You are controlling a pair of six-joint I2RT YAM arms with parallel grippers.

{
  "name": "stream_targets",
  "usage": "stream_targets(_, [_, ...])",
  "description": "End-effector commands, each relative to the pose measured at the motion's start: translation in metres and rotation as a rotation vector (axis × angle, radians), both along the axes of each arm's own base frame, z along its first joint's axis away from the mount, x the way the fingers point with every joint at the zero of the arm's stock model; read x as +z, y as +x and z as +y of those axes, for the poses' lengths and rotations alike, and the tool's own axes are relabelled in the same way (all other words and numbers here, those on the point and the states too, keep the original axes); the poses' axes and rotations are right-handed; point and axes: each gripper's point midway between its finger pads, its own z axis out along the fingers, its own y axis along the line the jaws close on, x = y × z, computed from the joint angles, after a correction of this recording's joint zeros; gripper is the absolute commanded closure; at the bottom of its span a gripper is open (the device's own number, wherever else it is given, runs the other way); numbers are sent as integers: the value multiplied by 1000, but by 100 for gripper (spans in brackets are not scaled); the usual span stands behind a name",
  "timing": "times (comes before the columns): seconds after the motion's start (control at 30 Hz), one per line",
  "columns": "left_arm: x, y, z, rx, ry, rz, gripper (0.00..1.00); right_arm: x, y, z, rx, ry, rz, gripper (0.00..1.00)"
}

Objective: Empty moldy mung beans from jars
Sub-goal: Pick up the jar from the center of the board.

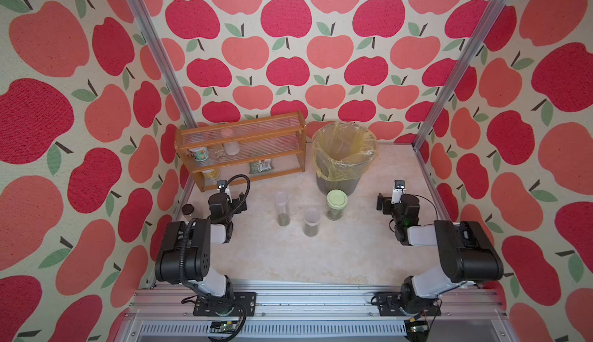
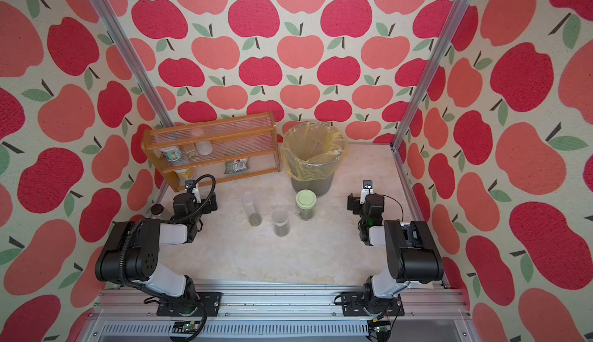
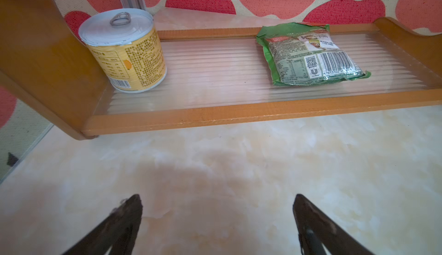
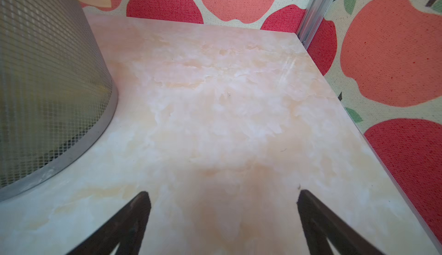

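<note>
Three clear jars stand mid-table in both top views: a tall narrow jar (image 1: 281, 207), a shorter jar with a frosted lid (image 1: 311, 221) and a wider jar with a pale green lid (image 1: 336, 204). Small heaps of dark olive mung beans (image 1: 283, 220) lie at each jar's bottom. My left gripper (image 3: 217, 197) is open and empty, low over the table, facing the shelf and left of the jars. My right gripper (image 4: 223, 192) is open and empty too, right of the jars beside the bin. No jar shows in either wrist view.
A mesh bin (image 1: 345, 138) lined with a yellow bag stands behind the jars; its wall (image 4: 47, 74) is near my right gripper. A wooden shelf (image 3: 215, 117) at the back left holds a yellow can (image 3: 124, 50) and a green packet (image 3: 308, 53). A small dark-lidded jar (image 1: 187, 210) stands by the left arm.
</note>
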Motion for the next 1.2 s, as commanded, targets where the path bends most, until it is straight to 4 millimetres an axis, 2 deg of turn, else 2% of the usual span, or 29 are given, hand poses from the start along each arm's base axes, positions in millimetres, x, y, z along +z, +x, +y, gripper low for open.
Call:
stream_targets(0.0, [7, 5, 0, -28, -17, -19, 0, 12, 7, 1, 5, -8, -35, 1])
stream_targets(0.6, [9, 7, -1, -32, -21, -5, 0, 13, 6, -3, -8, 8, -37, 1])
stream_targets(0.7, [15, 12, -4, -36, -13, 76, 0, 20, 3, -16, -76, 23, -49, 1])
stream_targets(0.8, [30, 22, -14, -63, -3, 157, 0, 37, -1, -18, -79, 18, -97, 1])
stream_targets(0.9, [62, 20, -22, -34, 91, 63, 0, 58, -10, -19, -110, 70, 0, 2])
stream_targets(1.03, [106, 2, -13, 78, 64, -15, 0, 103, -32, -7, -69, 166, -17, 4])
stream_targets(1.1, [130, -9, -21, 65, 64, -57, 0, 116, -47, 2, -36, 222, 14, 4])
stream_targets(1.17, [157, -22, -39, 16, 86, -119, 0, 123, -59, 26, 85, 289, 55, 4])
